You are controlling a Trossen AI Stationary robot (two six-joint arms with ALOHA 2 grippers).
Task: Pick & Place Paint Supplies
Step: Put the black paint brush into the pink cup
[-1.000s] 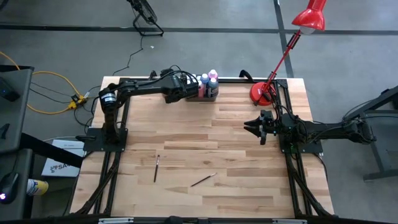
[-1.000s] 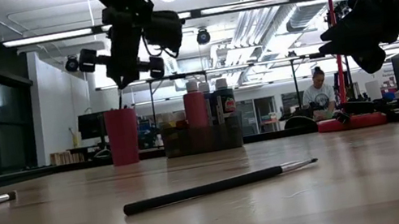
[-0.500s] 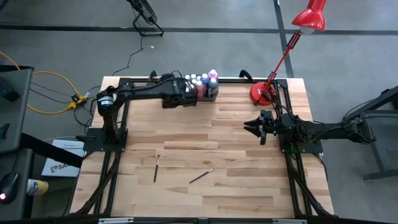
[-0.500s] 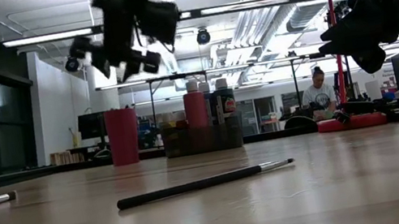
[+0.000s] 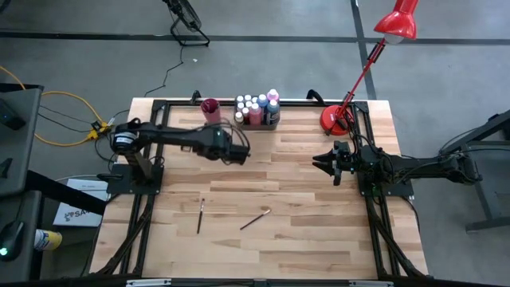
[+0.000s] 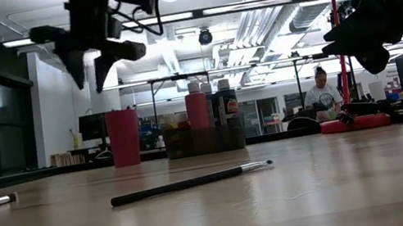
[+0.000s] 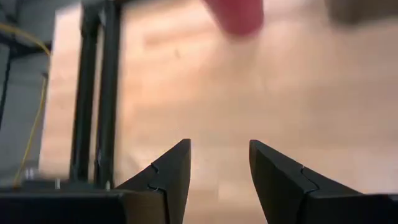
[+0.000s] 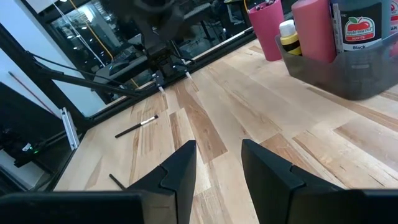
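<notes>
Left tool (image 5: 241, 151) is hovering open and empty, just short of the grey rectangular tray (image 5: 271, 121) holding pale-capped paint bottles (image 5: 253, 105); red cylindrical cup (image 5: 210, 108) beside. Right tool (image 5: 328, 165) is waiting, jaws apart. Two thin dark-handled paintbrushes (image 5: 255, 221) are lying on the wooden desk (image 5: 303, 207).

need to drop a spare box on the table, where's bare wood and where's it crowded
Bare wood fills the middle, between the left gripper and the right gripper, and the near strip below the two paintbrushes. The far edge is crowded: red cup, tray of paint bottles, and lamp base.
</notes>
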